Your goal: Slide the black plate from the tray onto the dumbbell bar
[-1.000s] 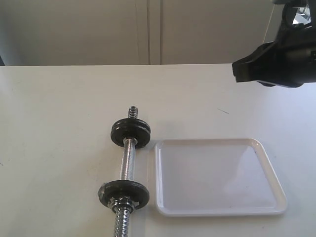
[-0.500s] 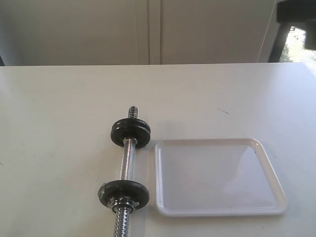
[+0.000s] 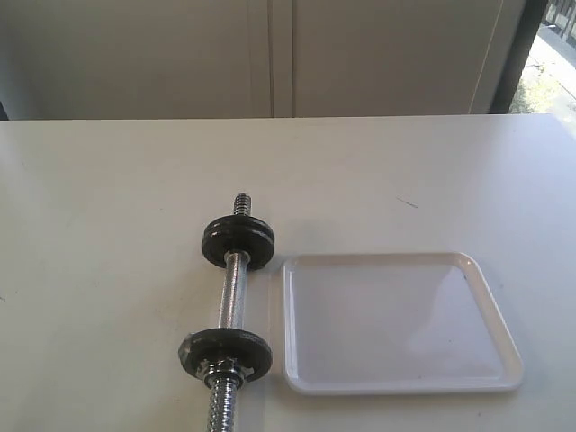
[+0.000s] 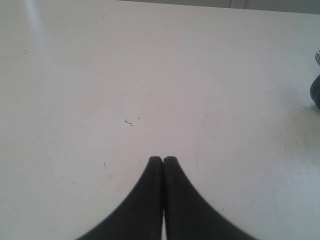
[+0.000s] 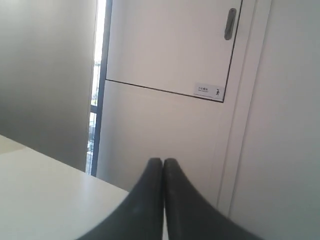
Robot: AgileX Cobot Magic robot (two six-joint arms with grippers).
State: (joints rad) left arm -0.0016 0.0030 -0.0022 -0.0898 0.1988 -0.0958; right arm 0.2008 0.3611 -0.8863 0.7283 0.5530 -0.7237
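The dumbbell bar (image 3: 233,297), a threaded chrome rod, lies on the white table left of the tray (image 3: 387,324). Two black plates are on it: one near its far end (image 3: 238,241) and one near its front end (image 3: 225,351), with a nut in front of it. The tray's floor shows bare white. Neither gripper appears in the exterior view. My left gripper (image 4: 163,159) is shut and holds nothing, low over bare tabletop; a dark plate edge (image 4: 316,92) shows at that frame's border. My right gripper (image 5: 163,160) is shut and holds nothing, pointing at a wall.
A white wall with door panels (image 3: 279,54) runs behind the table. A window strip (image 3: 553,45) shows at the back right. The right wrist view shows a door with a handle (image 5: 230,22) and a table corner (image 5: 45,200).
The right arm, dark at the upper right of the exterior view a second ago, has withdrawn out of that view. The dumbbell and tray have not moved.
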